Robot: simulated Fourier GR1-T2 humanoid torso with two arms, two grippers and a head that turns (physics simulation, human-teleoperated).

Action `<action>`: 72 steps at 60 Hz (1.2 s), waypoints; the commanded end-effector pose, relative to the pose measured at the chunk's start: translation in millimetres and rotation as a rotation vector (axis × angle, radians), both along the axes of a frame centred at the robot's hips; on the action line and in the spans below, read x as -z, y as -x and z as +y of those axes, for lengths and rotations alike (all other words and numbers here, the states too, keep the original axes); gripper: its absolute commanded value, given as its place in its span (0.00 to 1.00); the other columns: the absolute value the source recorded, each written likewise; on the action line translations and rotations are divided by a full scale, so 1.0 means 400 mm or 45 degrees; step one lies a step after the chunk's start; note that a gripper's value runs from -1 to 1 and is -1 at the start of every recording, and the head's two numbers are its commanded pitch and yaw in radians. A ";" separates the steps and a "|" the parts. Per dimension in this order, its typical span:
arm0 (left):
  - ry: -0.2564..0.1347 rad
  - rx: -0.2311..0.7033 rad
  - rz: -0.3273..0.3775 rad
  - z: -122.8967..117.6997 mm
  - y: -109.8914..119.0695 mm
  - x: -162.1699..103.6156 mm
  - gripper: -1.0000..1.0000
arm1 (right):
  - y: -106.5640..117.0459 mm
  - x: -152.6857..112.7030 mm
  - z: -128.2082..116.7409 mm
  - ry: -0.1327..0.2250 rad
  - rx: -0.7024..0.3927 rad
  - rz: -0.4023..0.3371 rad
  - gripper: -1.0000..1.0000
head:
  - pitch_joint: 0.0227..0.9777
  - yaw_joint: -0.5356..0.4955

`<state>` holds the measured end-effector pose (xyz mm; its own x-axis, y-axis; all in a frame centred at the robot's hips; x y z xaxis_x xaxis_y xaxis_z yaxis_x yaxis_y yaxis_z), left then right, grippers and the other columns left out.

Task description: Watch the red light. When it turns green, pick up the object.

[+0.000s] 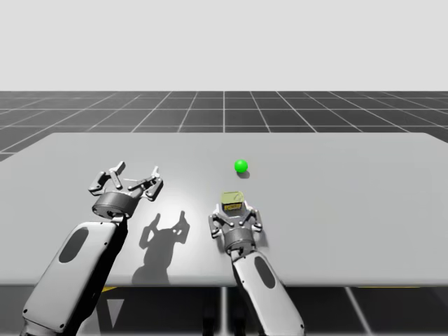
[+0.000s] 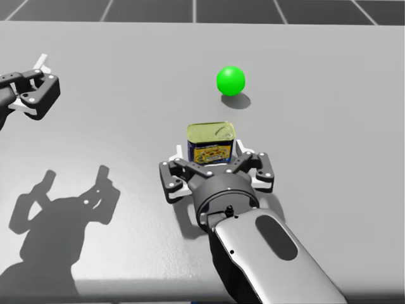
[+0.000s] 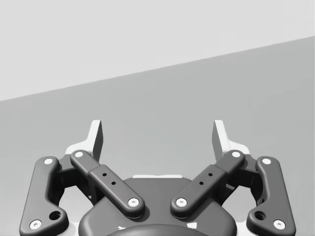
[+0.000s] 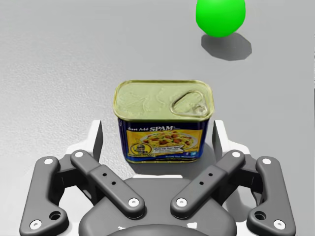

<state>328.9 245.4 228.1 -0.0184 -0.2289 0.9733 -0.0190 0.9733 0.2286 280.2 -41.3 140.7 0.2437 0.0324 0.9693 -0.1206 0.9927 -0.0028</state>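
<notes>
light [image 1: 241, 166] green, 1 o'clock from blue rectangular can [image 4: 164, 123] | right pincer [image 4: 157, 133] spread, straddling can | left pincer [image 3: 157, 135] spread, 10 o'clock, over bench [image 1: 350, 210]

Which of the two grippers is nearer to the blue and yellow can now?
Right. My right gripper has the blue and yellow can standing between its open jaws; my left gripper hovers open far off to the can's left.

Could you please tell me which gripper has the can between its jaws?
The right gripper: the can stands between its open jaws, whereas the left gripper has nothing between its own.
</notes>
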 end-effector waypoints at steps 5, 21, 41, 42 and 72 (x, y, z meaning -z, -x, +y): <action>0.001 -0.001 0.000 0.003 0.000 -0.001 0.00 | -0.058 0.009 0.002 0.042 0.054 -0.015 0.00 | 0.85 0.49; 0.000 -0.002 0.001 0.003 -0.001 0.000 0.00 | -0.067 0.022 -0.011 0.064 0.042 -0.035 1.00 | 0.84 0.49; -0.002 -0.002 0.002 0.002 -0.003 0.001 0.00 | -0.064 0.025 -0.026 0.061 0.052 -0.026 1.00 | 0.69 0.48; -0.002 -0.002 0.002 0.002 -0.003 0.001 0.00 | -0.064 0.025 -0.026 0.061 0.052 -0.026 1.00 | 0.68 0.48; -0.003 -0.004 0.003 0.003 -0.005 0.006 0.00 | -0.064 0.014 -0.035 0.046 0.044 -0.054 1.00 | 0.43 0.48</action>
<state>330.7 246.3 226.4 -0.0155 -0.2314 0.9727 -0.0202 0.9727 0.2311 300.7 -42.5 136.0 0.1983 0.0772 0.9771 -0.1881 0.9814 -0.0394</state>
